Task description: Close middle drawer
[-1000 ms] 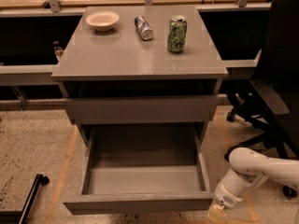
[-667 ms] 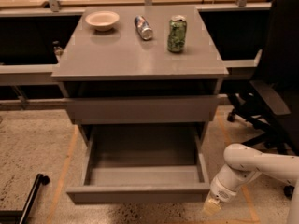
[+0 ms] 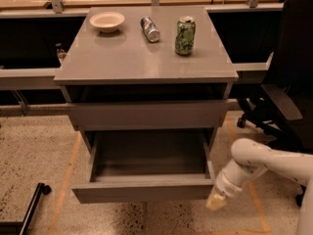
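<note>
Open middle drawer (image 3: 142, 192) lower centre; gripper (image 3: 216, 202) lower right, just beside front's right corner; cannot tell jaws' state. Press front squarely, push straight inward, avoid skew.

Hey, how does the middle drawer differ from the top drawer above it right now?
The middle drawer stands pulled far out with its grey interior showing; the top drawer sits almost fully in, its interior hidden. The middle drawer's front looks shallower than the top drawer's taller front. Both fronts are plain, flat, grey and handle-less. The gripper is low by the right end of the middle drawer's front.
</note>
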Controlling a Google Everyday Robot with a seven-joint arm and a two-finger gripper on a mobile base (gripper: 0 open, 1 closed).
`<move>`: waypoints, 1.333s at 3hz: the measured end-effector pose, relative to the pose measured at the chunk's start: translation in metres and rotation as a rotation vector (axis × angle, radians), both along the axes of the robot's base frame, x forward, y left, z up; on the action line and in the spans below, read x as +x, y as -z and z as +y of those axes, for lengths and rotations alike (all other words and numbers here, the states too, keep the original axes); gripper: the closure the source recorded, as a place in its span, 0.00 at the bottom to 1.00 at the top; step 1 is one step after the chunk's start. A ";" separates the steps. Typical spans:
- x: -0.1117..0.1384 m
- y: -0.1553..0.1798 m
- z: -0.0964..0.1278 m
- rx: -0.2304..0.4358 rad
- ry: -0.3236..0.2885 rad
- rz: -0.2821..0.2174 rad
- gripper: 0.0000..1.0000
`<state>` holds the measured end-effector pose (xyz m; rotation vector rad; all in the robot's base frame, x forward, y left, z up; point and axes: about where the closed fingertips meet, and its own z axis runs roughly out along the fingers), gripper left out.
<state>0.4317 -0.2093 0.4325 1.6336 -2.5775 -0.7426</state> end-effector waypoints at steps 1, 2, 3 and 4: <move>0.051 -0.020 -0.001 0.021 -0.032 -0.117 1.00; 0.058 -0.012 0.004 0.011 -0.038 -0.135 1.00; 0.087 0.002 0.016 0.009 -0.101 -0.152 1.00; 0.088 0.002 0.017 0.009 -0.102 -0.154 1.00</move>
